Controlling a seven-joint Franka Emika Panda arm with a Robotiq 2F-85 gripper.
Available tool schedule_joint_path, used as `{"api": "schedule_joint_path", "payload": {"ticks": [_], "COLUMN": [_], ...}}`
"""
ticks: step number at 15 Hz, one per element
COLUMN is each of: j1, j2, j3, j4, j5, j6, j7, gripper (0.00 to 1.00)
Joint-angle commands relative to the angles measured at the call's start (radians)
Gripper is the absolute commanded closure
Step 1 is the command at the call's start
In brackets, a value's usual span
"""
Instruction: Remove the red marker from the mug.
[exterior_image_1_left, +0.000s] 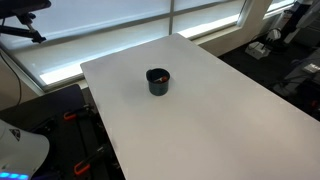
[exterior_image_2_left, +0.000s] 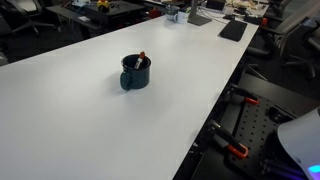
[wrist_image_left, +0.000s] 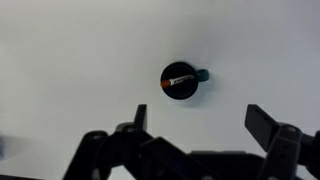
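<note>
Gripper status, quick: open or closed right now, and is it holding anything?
Gripper: open, holding nothing; the red marker is in the mug.

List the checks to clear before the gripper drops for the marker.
1. The red marker is in the mug: ok, it leans inside with one end above the rim.
2. The mug stands upright on the table: ok.
3. The gripper is open and empty: ok.
4. The gripper is centred over the mug: not ok, in the wrist view the mug lies off from the gap between the fingers.
5. Height above the mug: cannot tell.
</note>
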Motion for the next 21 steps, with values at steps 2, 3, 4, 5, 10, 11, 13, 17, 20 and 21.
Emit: {"api": "schedule_joint_path", "payload": {"ticks": [2,3,4,5,10,11,13,17,20,21], "j1": [0.014,0.025,0.024,0.025,0.034,0.038,0.038,0.03,0.033,0.034], "j2": [0.193,0.109,0.135,0.145,0.129,0.15,0.194,0.317,0.417,0.446], "j3": [-0.06,-0.063,-0.072,-0.076,-0.074,-0.072,-0.078,-0.116,-0.149,-0.159], "j4": [0.182,0.092,0.107,0.108,0.105,0.11,0.116,0.122,0.151,0.162], "j5": [-0.034,-0.016,-0.016,-0.016,-0.016,-0.027,-0.027,-0.018,0.001,0.008], "j6": [-0.08,-0.029,-0.029,-0.028,-0.026,-0.028,-0.016,0.018,-0.007,-0.019], "j7": [-0.088,-0.067,-0.071,-0.071,-0.071,-0.054,-0.002,0.116,0.156,0.155], "gripper": [0.0,0.0,0.0,0.0,0.0,0.0,0.0,0.0,0.0,0.0]}}
